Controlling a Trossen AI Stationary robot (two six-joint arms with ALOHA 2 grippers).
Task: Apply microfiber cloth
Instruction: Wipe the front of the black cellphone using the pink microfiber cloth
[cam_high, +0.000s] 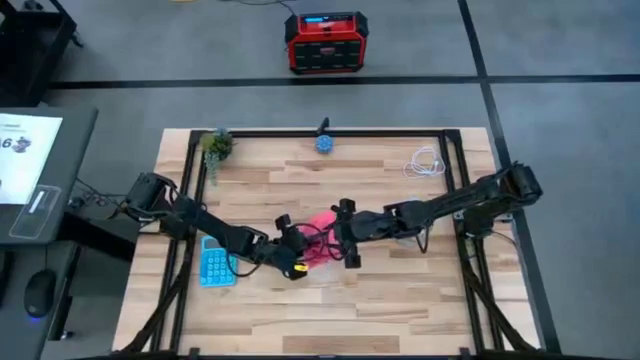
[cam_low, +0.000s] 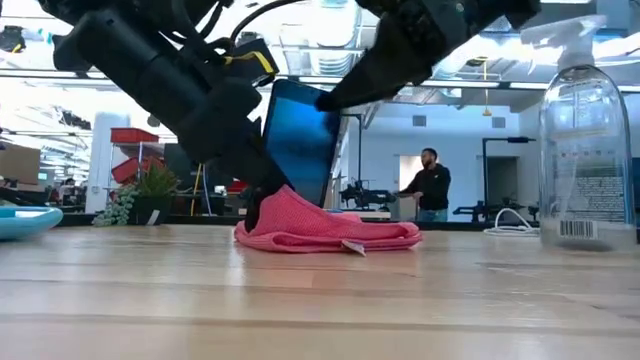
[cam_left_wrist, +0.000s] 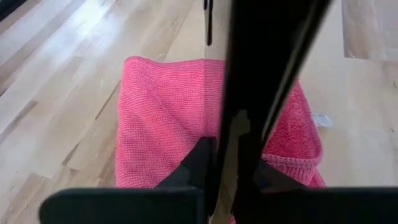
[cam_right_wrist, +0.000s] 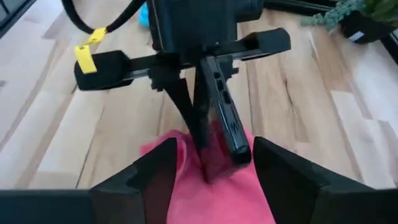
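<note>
The black phone (cam_left_wrist: 261, 93) hides part of the microfiber cloth (cam_left_wrist: 161, 118) behind it.

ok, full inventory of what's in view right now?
cloth: 1, pink-red, flat on the table's middle, under the phone
phone: 1, black, upright, its lower edge on the cloth
calculator: 1, light blue, left part of the table
plant: 1, green, far left corner
cable: 1, white, coiled, far right
spray bottle: 1, clear, right in the low view
box: 1, red and black, on the floor beyond the table
table: 1, light wood
person: 1, dark top, in the room behind
left pincer: shut on the phone
right pincer: open, over the cloth
</note>
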